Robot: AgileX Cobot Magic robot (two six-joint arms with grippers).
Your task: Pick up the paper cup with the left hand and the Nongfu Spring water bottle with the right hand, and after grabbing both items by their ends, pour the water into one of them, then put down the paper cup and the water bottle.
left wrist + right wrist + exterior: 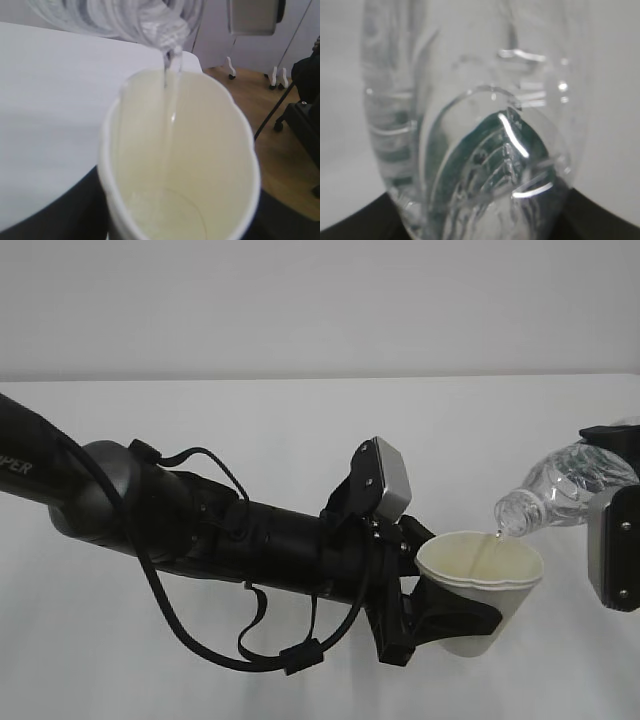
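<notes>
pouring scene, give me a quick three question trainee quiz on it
1. True or false: the paper cup stands on the table.
2. Which arm holds the water bottle? A left, B right.
3. Fill in: a thin stream of water falls from the bottle's neck into the ____.

Key: 1 false, the left gripper holds it in the air, its jaws round the cup's body. 2 B. 3 cup.

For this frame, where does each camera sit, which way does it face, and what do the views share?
Exterior: in front, slanted down at the table; shows the left hand gripping the cup, the right hand tilting the bottle.
Left wrist: just above the cup, looking into it; water streams in.
Right wrist: behind the bottle, looking along it; dark hand edges below.
Shared: the bottle shows in all three.
</notes>
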